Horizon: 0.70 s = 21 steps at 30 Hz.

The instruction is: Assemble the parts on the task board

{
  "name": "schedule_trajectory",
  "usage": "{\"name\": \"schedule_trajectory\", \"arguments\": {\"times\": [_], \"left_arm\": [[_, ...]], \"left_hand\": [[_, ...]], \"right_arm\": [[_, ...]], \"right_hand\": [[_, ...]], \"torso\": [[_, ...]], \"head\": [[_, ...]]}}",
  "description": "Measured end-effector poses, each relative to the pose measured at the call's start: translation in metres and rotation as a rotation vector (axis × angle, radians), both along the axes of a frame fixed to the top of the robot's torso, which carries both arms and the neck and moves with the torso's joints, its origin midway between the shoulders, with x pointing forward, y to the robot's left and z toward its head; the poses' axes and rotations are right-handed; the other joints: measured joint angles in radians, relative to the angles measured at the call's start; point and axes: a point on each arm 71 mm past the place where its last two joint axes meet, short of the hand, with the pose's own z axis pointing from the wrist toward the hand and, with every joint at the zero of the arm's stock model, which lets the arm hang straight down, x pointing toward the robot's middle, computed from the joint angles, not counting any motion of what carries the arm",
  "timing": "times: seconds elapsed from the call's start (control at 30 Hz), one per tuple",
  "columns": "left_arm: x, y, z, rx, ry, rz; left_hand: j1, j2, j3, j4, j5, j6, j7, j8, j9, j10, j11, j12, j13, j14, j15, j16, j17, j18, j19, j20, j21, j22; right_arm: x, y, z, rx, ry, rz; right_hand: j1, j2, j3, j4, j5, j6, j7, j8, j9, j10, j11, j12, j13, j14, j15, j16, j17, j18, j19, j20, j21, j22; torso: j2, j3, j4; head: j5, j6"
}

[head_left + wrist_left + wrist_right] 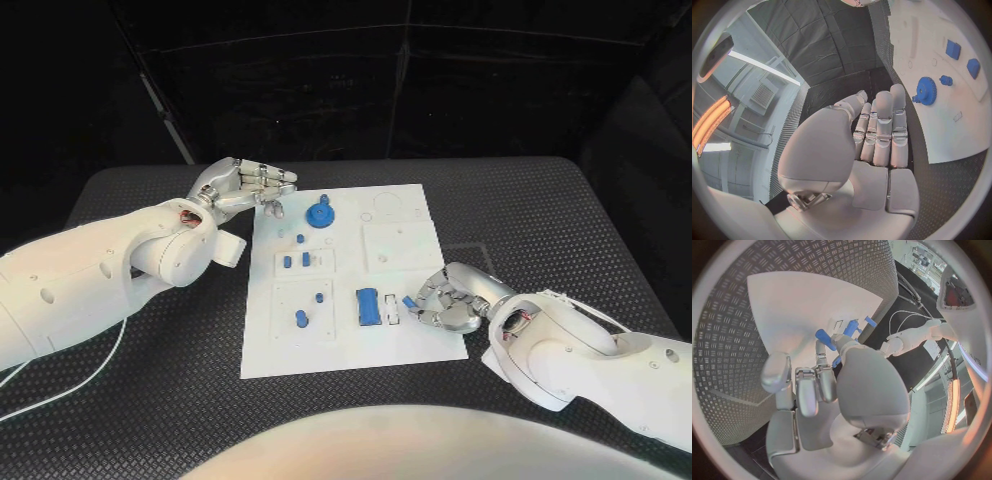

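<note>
The right hand (pixel 450 303) pinches a small blue part (pixel 410 301) at the lower right of the task board (pixel 411 340). It should lower slowly (keeping the part straight). The left hand (pixel 242 185), upper left, is curled on nothing.

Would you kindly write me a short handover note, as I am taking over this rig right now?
Left hand: at the far left corner of the task board, fingers curled in, holding nothing.
Right hand: at the board's near right edge, fingers pinching a small blue part.
On the board: blue gear at the far end, small blue pieces in the middle, a larger blue block near the right hand.
Done: cannot tell which parts are seated.
Left: place the pinched part, then the rest.
</note>
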Motion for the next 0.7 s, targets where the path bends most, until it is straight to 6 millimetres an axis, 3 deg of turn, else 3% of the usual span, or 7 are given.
{"name": "schedule_trajectory", "arguments": {"times": [0.17, 0.23, 0.47, 0.7], "left_arm": [[0.0, -0.001, 0.0, -0.001, 0.0, -0.002], [0.0, -0.001, 0.0, -0.001, 0.0, -0.002], [0.0, -0.001, 0.0, -0.002, 0.0, -0.003], [0.0, -0.002, 0.0, -0.002, 0.0, -0.005]], "left_hand": [[0.0, 0.0, 0.0, 0.0, 0.0, 0.0, 0.0, 0.0, 0.0, 0.0, 0.0, 0.0, 0.0, 0.0, 0.0, 0.0, 0.0, 0.0, 0.0, 0.0, 0.0, 0.0], [0.0, 0.0, 0.0, 0.0, 0.0, 0.0, 0.0, 0.0, 0.0, 0.0, 0.0, 0.0, 0.0, 0.0, 0.0, 0.0, 0.0, 0.0, 0.0, 0.0, 0.0, 0.0], [0.0, 0.0, 0.0, 0.0, 0.0, 0.0, 0.0, 0.0, 0.0, 0.0, 0.0, 0.0, 0.0, 0.0, 0.0, 0.0, 0.0, 0.0, 0.0, 0.0, 0.0, 0.0], [0.0, 0.0, 0.0, 0.0, 0.0, 0.0, 0.0, 0.0, 0.0, 0.0, 0.0, 0.0, 0.001, 0.0, 0.0, 0.0, 0.0, 0.0, 0.0, 0.0, 0.0, 0.0]], "right_arm": [[0.003, 0.007, -0.004, 0.025, 0.022, -0.002], [0.003, 0.011, -0.005, 0.034, 0.029, -0.001], [0.005, 0.017, -0.009, 0.05, 0.044, -0.002], [0.007, 0.019, -0.01, 0.055, 0.052, -0.006]], "right_hand": [[-0.02, -0.001, -0.002, 0.002, 0.015, 0.009, -0.002, 0.0, 0.004, 0.0, 0.0, 0.0, 0.0, 0.0, 0.0, 0.0, 0.0, 0.0, 0.0, 0.0, 0.0, 0.0], [-0.045, -0.002, -0.012, 0.012, 0.051, 0.014, -0.007, 0.0, 0.005, 0.0, 0.0, 0.0, 0.0, 0.0, 0.0, 0.0, 0.0, 0.0, 0.0, 0.0, 0.0, 0.0], [-0.092, -0.003, -0.057, 0.03, 0.104, 0.023, -0.009, 0.004, 0.016, 0.0, 0.0, 0.0, 0.0, 0.0, 0.0, 0.0, 0.0, 0.0, 0.0, 0.0, 0.0, 0.001], [-0.118, -0.002, -0.099, 0.045, 0.12, 0.028, -0.014, 0.008, 0.019, 0.0, 0.0, 0.004, 0.0, 0.0, 0.0, 0.0, 0.0, 0.0, 0.0, 0.0, 0.0, 0.001]], "torso": [[0.0, 0.0001, 0.0006], [0.0, 0.0002, 0.0006], [0.001, 0.0007, 0.0006], [0.001, 0.0012, -0.0008]], "head": [[0.002, -0.002], [0.003, -0.003], [0.004, -0.005], [0.004, -0.007]]}}
